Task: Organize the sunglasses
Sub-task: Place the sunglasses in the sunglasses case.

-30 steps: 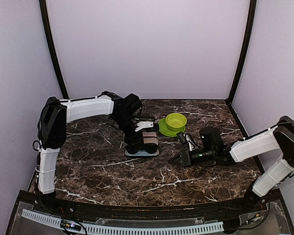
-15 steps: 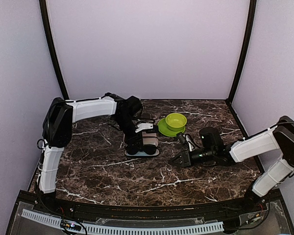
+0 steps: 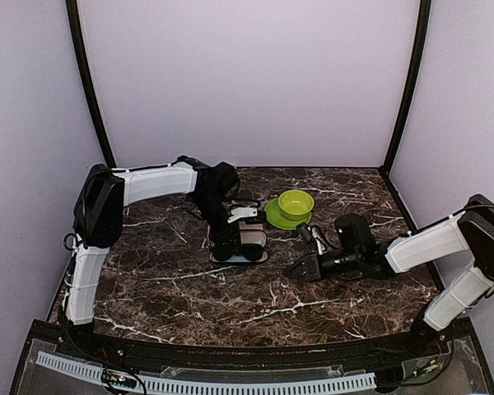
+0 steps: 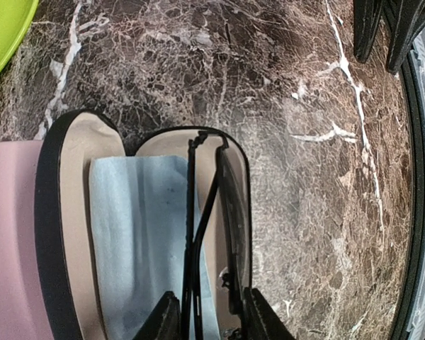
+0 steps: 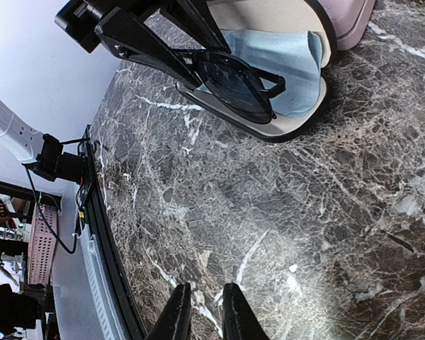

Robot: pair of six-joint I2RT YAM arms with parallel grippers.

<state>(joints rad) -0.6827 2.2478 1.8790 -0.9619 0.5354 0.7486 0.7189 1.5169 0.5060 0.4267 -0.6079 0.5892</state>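
My left gripper (image 4: 212, 322) is shut on the black wire-frame sunglasses (image 4: 230, 212), folded, with their front over the right half of the open black oval case (image 4: 48, 234). A light blue cloth (image 4: 134, 234) lies inside the case. In the top view the left gripper (image 3: 227, 239) is right above the case (image 3: 240, 258) at mid-table. The right wrist view shows the sunglasses (image 5: 230, 78) just above the case's rim. My right gripper (image 5: 202, 312) is shut and empty, low over bare marble to the right of the case (image 3: 300, 267). The red-pink pair is not in view.
The pink rectangular case (image 4: 10, 241) lies against the far side of the black case. A green bowl (image 3: 296, 202) on a green plate (image 3: 276, 216) stands behind them. The enclosure walls close the back and sides.
The left arm's upper links have shifted slightly; its gripper stays over the open case with the sunglasses. The right arm has not moved.
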